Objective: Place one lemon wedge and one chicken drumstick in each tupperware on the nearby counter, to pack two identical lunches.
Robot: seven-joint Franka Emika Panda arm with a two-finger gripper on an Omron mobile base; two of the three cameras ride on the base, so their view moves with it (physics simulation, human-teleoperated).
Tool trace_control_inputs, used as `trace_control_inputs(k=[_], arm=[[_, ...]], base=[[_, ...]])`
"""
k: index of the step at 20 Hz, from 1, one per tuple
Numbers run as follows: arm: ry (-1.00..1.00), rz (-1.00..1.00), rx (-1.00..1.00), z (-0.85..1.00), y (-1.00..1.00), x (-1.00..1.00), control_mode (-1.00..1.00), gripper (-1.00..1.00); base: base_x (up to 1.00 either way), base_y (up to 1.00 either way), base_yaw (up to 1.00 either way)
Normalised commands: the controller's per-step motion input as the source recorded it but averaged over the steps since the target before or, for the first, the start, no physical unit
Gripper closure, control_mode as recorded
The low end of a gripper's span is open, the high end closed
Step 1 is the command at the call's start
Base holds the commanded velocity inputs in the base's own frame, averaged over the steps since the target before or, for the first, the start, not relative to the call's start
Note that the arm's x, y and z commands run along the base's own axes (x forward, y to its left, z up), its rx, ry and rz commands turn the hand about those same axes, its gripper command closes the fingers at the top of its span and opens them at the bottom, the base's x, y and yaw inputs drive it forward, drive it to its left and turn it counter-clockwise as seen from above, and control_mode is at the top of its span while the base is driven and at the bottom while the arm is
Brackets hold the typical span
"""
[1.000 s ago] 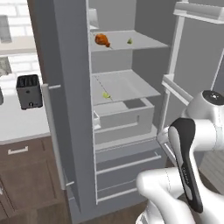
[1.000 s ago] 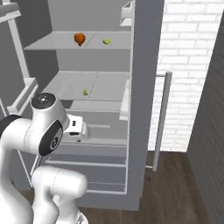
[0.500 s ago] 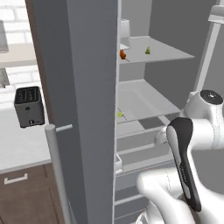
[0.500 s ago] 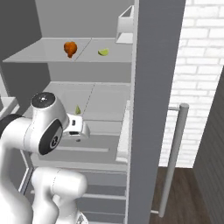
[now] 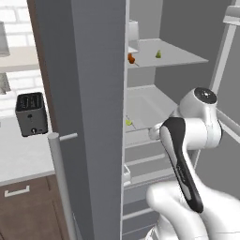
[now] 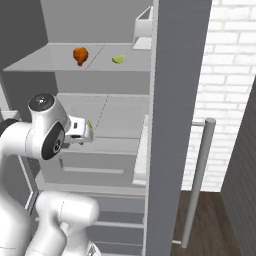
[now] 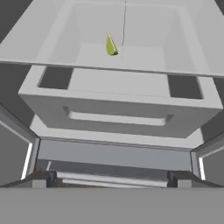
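Note:
Inside the open fridge, a golden-orange chicken drumstick (image 6: 79, 55) (image 5: 131, 58) lies on the upper shelf, with one lemon wedge (image 6: 118, 59) (image 5: 158, 55) to its right. A second lemon wedge (image 7: 111, 46) (image 6: 90, 124) (image 5: 128, 123) sits on the middle shelf, just beyond my hand. My gripper (image 7: 112, 179) is open and holds nothing. It points at the drawer front below that wedge. The pale counter (image 5: 18, 154) shows at the left. Both tupperware trays are out of view.
The grey fridge door (image 5: 89, 93) with its bar handle (image 5: 58, 178) stands between the counter and the shelves. A black toaster (image 5: 31, 114) sits on the counter. The other fridge side (image 6: 175, 100) carries a handle (image 6: 197, 180). A pale drawer (image 7: 118, 109) sits under the middle shelf.
The whole picture has shifted: the base has driven nearer to the fridge, which now looms larger. The food on the shelves has stayed put.

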Motion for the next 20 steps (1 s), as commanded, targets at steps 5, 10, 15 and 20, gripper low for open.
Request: trace_control_inputs(k=[5,10,15,20], arm=[[-0.08,0.0,0.09,0.25,0.49,0.92,-1.0,-1.0],[0.0,-0.01,0.0,0.0,0.07,0.91,-1.0,-1.0],[0.0,-0.03,0.0,-0.22,0.09,0.7,-1.0,-1.0],[0.0,0.0,0.0,-0.45,0.04,0.49,-1.0,-1.0]], base=[[0.0,0.0,0.0],[0.0,0.0,0.0],[0.0,0.0,0.0],[0.0,0.0,0.0]])
